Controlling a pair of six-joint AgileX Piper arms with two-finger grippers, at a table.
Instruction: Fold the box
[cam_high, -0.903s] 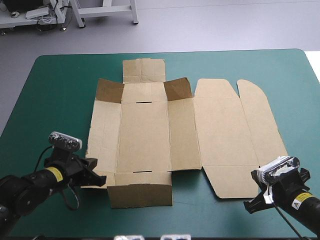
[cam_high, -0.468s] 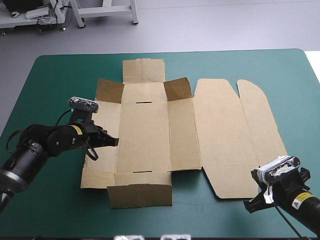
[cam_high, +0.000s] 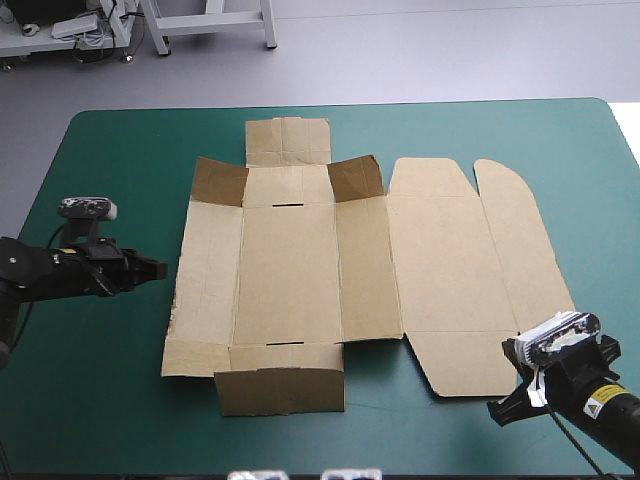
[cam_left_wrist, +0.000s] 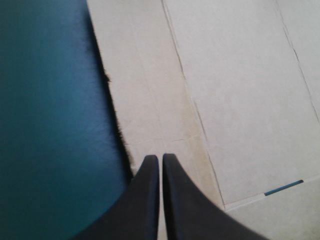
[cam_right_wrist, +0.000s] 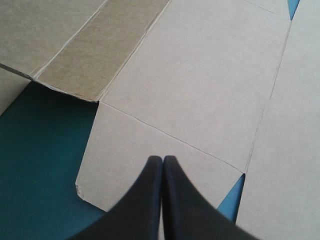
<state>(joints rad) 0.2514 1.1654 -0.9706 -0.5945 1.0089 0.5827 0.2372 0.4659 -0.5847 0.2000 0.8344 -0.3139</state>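
Two grippers, fingers (cam_left_wrist: 145, 200) pressed together and empty: left gripper (cam_high: 152, 270) just beside the box's (cam_high: 300, 270) left edge, right gripper (cam_high: 503, 408) near its front-right corner, above the tabletop (cam_high: 120, 160).

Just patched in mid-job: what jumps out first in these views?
The brown box lies spread across the middle of the table, mostly flat, with its two far corner flaps tilted up. The left gripper sits shut beside its left edge; the right gripper sits shut at its near right corner.

Box (cam_right_wrist: 200, 75) cut off in both wrist views; its edge by left gripper (cam_left_wrist: 160, 157) blurred
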